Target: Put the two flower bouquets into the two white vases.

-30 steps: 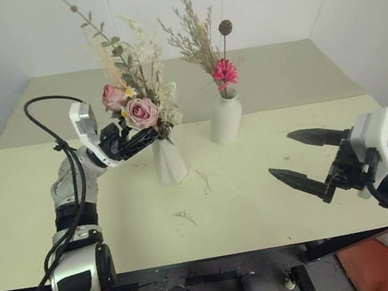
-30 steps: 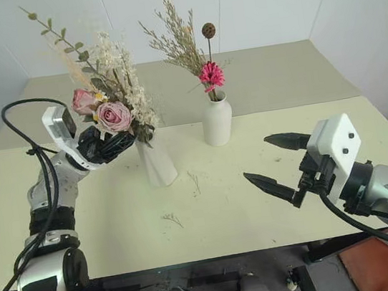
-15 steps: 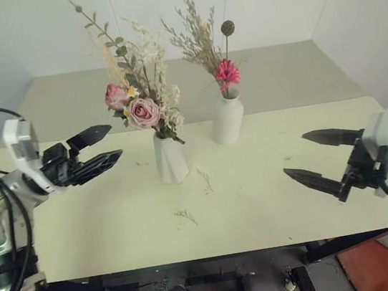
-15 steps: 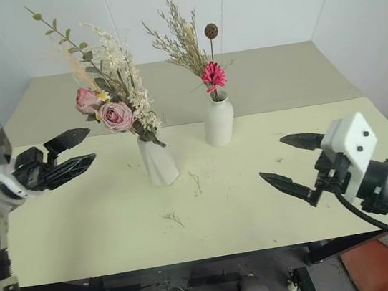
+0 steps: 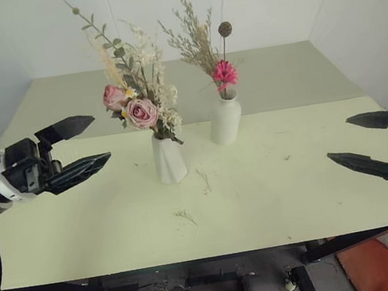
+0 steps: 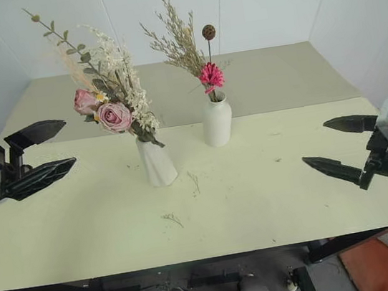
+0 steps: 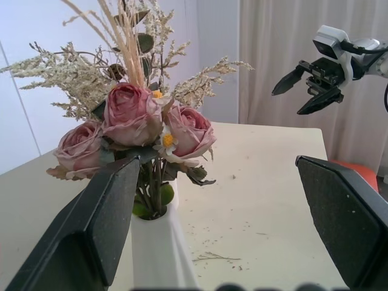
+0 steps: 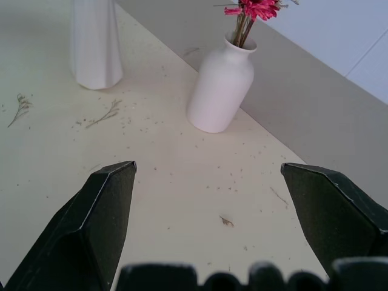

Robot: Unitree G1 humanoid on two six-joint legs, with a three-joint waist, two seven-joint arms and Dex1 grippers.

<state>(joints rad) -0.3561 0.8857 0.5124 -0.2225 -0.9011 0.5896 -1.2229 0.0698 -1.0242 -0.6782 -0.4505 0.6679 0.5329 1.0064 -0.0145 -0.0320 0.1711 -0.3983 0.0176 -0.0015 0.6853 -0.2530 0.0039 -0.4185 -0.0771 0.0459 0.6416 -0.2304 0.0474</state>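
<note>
Now the roses [image 5: 134,103] stand in the short vase [image 5: 169,159] and the daisy [image 5: 225,74] in the tall vase [image 5: 225,120], side by side on the counter [image 5: 273,192]. Left tool [image 5: 72,149] and right tool [image 5: 367,139] are wide open, holding nothing.
</note>
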